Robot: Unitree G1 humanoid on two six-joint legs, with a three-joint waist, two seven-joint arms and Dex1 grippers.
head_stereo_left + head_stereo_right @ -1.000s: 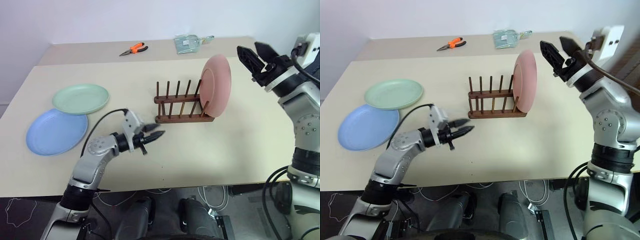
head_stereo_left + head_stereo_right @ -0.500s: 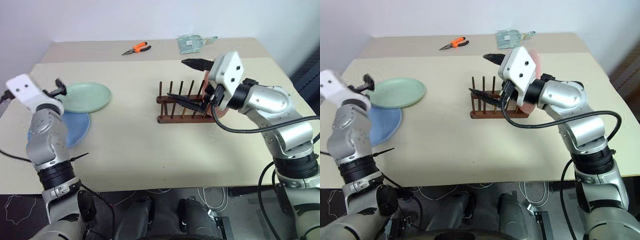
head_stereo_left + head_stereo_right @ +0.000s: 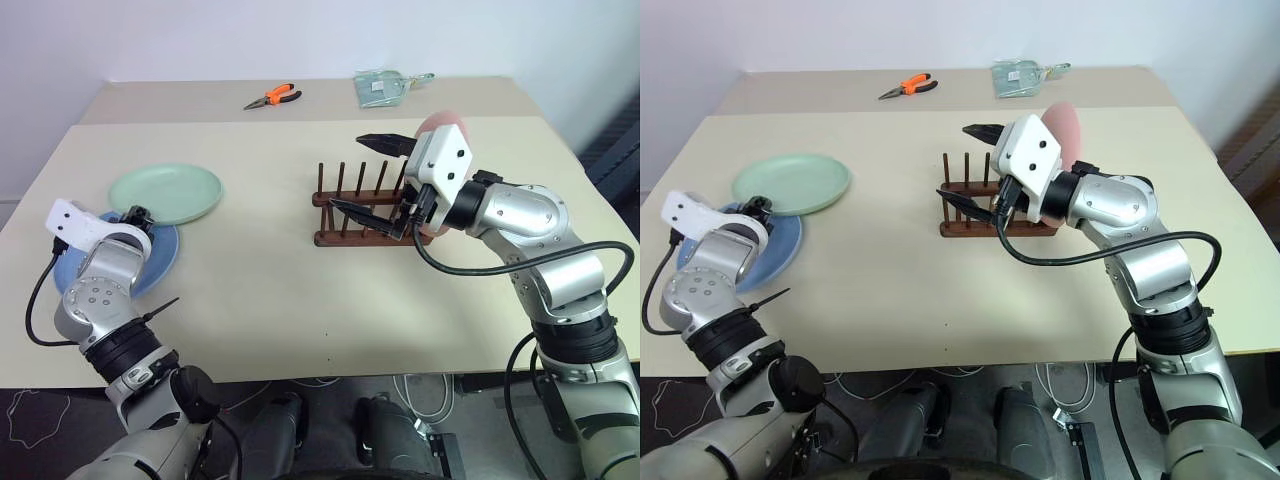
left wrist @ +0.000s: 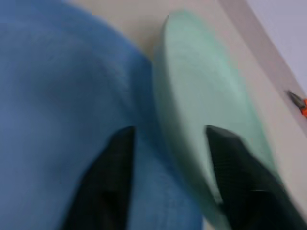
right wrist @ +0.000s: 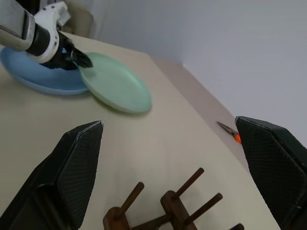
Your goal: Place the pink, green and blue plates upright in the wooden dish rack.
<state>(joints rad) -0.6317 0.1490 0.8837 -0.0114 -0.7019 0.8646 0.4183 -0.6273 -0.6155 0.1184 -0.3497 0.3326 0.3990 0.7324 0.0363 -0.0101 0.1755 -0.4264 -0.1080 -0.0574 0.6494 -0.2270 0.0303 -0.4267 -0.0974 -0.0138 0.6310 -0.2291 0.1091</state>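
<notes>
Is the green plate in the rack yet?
No, the green plate lies flat on the table, overlapping the blue plate, apart from the wooden dish rack.

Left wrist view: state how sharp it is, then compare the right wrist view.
Left wrist view: soft throughout, blue plate and green plate smeared at their edges. Right wrist view: rack pegs and table crisp, the near black fingers slightly soft.

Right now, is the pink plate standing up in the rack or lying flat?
Upright: the pink plate stands on edge at one end of the wooden dish rack.
</notes>
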